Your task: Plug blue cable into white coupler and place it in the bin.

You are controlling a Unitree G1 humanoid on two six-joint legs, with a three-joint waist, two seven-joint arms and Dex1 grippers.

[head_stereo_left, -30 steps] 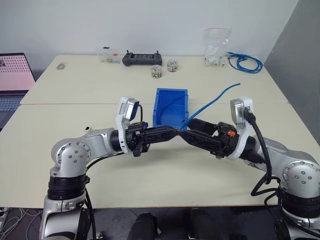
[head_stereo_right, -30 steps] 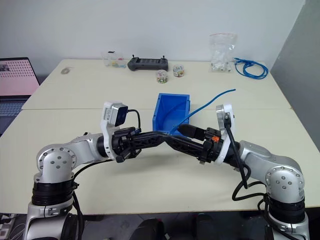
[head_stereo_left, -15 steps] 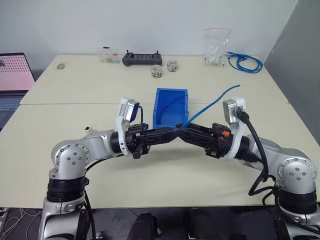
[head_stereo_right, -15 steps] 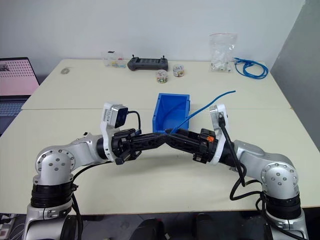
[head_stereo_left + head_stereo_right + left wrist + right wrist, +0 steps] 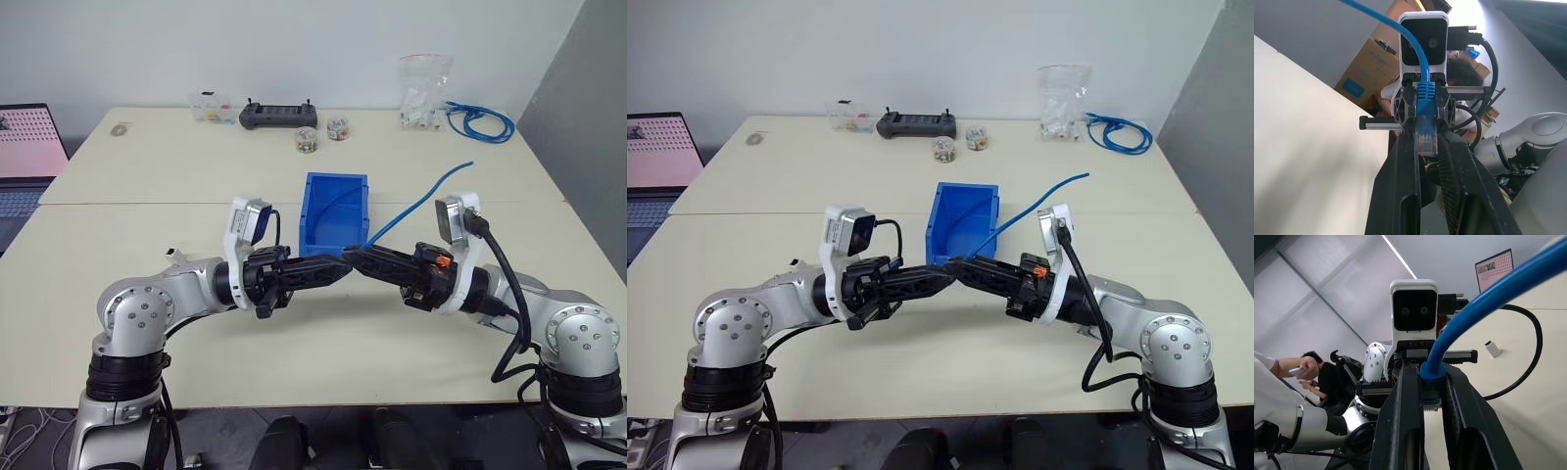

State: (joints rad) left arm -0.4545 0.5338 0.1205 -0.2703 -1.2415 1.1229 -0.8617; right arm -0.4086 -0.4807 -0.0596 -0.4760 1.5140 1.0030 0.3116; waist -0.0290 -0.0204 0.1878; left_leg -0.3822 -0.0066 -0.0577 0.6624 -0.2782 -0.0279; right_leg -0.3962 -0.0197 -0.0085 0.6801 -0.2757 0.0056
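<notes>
Just in front of the blue bin (image 5: 338, 180), my two grippers meet tip to tip above the table. The thin blue cable (image 5: 421, 196) rises from that meeting point and arcs up to the right. My left gripper (image 5: 343, 264) is shut on the cable's plug end, and the clear plug (image 5: 1426, 142) sits between its fingers. My right gripper (image 5: 357, 258) is shut on the blue cable just behind the plug, with the blue boot (image 5: 1432, 372) between its fingers. The white coupler (image 5: 1492, 348) lies on the table beside my left arm (image 5: 172, 253).
Along the table's far edge are a black controller (image 5: 277, 116), two small jars (image 5: 307, 139), a clear box (image 5: 208, 106), a plastic bag (image 5: 423, 93) and a looped blue cable bundle (image 5: 480, 122). A laptop (image 5: 24, 157) stands far left. A person (image 5: 1320, 377) sits behind.
My right gripper's fingers have closed from wide open onto the cable, and its wrist has rolled slightly. The left gripper has kept its grip and place.
</notes>
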